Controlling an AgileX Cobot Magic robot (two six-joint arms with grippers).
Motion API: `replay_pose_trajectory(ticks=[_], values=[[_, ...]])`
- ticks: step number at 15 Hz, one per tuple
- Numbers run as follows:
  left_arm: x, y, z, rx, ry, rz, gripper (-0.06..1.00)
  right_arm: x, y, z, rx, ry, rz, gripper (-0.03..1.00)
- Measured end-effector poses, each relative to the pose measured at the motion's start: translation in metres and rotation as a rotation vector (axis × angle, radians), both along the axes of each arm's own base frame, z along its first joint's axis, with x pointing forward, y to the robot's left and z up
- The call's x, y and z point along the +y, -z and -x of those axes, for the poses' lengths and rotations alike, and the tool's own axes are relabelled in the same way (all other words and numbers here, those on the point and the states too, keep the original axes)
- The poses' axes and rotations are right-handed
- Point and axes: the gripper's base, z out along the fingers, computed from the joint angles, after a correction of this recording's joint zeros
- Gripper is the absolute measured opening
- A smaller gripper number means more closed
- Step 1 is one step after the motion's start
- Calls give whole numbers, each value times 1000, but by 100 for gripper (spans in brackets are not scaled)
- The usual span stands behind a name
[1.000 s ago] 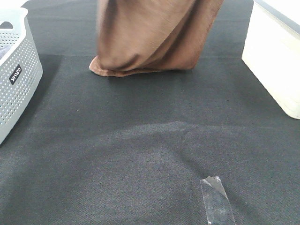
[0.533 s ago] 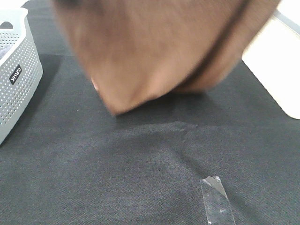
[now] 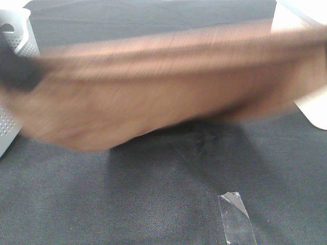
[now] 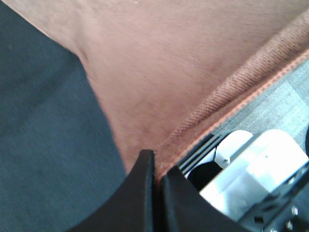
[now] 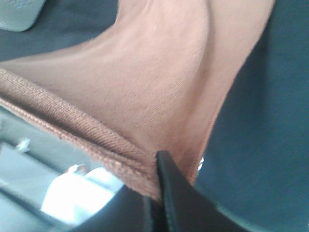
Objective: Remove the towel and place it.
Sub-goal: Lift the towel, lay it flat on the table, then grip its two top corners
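The brown towel [image 3: 153,87] is stretched wide across the exterior high view, blurred with motion, held in the air above the dark table cloth [image 3: 153,194]. My left gripper [image 4: 157,162] is shut on the towel's hemmed edge [image 4: 231,101]. My right gripper [image 5: 157,176] is shut on the hem [image 5: 72,130] at the other end. Neither gripper can be made out in the exterior high view; a dark blur [image 3: 18,69] shows at the left end of the towel.
The grey perforated basket [image 3: 13,35] stands at the left edge, partly behind the towel. A cream box [image 3: 311,109] stands at the right edge. A strip of clear tape [image 3: 235,217] lies on the cloth near the front.
The towel hung bunched at the back with its lower end on the cloth. It has since been lowered and swung toward the camera and now spreads out wide from left to right.
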Motion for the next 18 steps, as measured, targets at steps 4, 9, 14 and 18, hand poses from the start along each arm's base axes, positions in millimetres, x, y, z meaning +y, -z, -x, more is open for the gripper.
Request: replay_pose_trajectory(ticks=[4,9,14,18], values=[[10,14,23,15,54,11,0,0,35,19,120,9,-42,0],[6,68,31,207,112,-25,0,-2,79,26,266,16,7,0],[-2,106,31,417,107,-52,0,-3,112,38,400,8,8,0],[-11,130,35,536,135,-104,0,-4,142,48,492,12,19,1]])
